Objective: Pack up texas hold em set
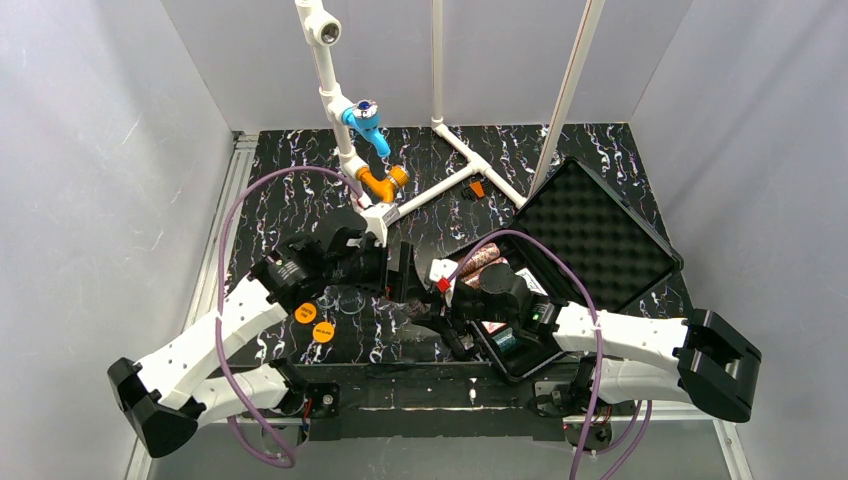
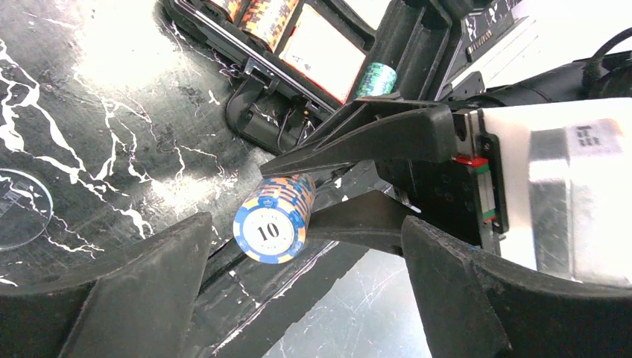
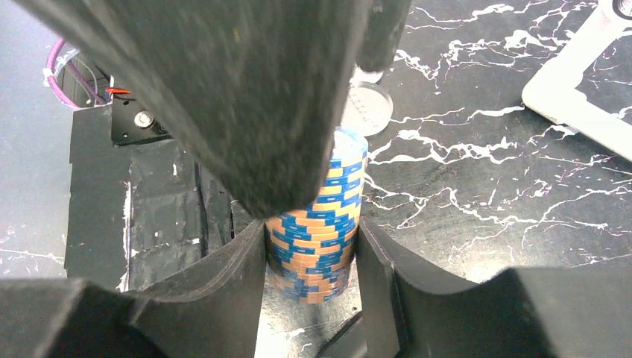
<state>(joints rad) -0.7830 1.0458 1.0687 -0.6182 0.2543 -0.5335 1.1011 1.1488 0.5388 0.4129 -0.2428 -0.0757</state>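
My right gripper (image 3: 313,250) is shut on a blue-and-orange chip roll (image 3: 328,198), which lies level above the table. In the left wrist view the roll's end (image 2: 270,227) shows a "10". My left gripper (image 2: 305,250) is open, its fingers (image 2: 149,283) wide on either side of the roll and not touching it. The black case (image 1: 520,360) lies open at the right, its foam-lined lid (image 1: 590,235) tipped back. Red-brown chip rolls (image 1: 482,260), a card deck (image 2: 320,52) and a green roll (image 2: 373,78) lie in it. Two orange discs (image 1: 314,322) lie left of centre.
The white pipe frame (image 1: 370,170) with blue and orange fittings stands at the back, its foot just behind the grippers. A clear round disc (image 3: 367,108) lies on the black marbled table (image 1: 300,190). Grey walls close in both sides.
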